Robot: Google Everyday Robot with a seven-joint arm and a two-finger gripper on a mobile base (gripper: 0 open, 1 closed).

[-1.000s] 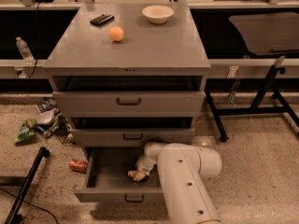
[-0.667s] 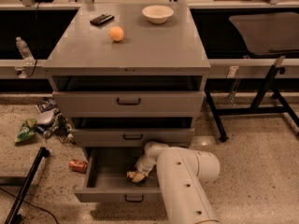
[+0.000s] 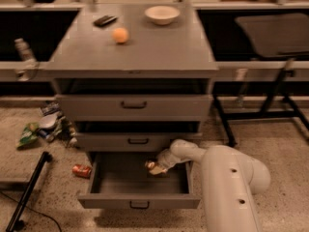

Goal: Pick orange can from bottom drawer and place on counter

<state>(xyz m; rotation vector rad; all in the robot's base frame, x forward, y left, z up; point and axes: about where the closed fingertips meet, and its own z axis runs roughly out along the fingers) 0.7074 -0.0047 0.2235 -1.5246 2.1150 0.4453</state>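
Reaching arm: the pale arm (image 3: 227, 178) bent in from the lower right, down into the pulled-out bottom drawer (image 3: 140, 197).
Gripper: the gripper (image 3: 158, 167) sat low inside that drawer, right of its middle, up against the orange can; whether it clamped the can or stood loose could not be told.
Can's look: the orange can (image 3: 151, 167) showed as a small, dull brownish-orange shape with pale patches, partly hidden by the gripper.
Can's axis: too hidden to tell which way it pointed.
Counter: the counter (image 3: 159, 52) carried an orange ball (image 3: 120, 35), a pale bowl (image 3: 162, 14) and a dark flat object (image 3: 105, 20).
Floor: a red-orange can (image 3: 82, 170) lay left of the drawer.
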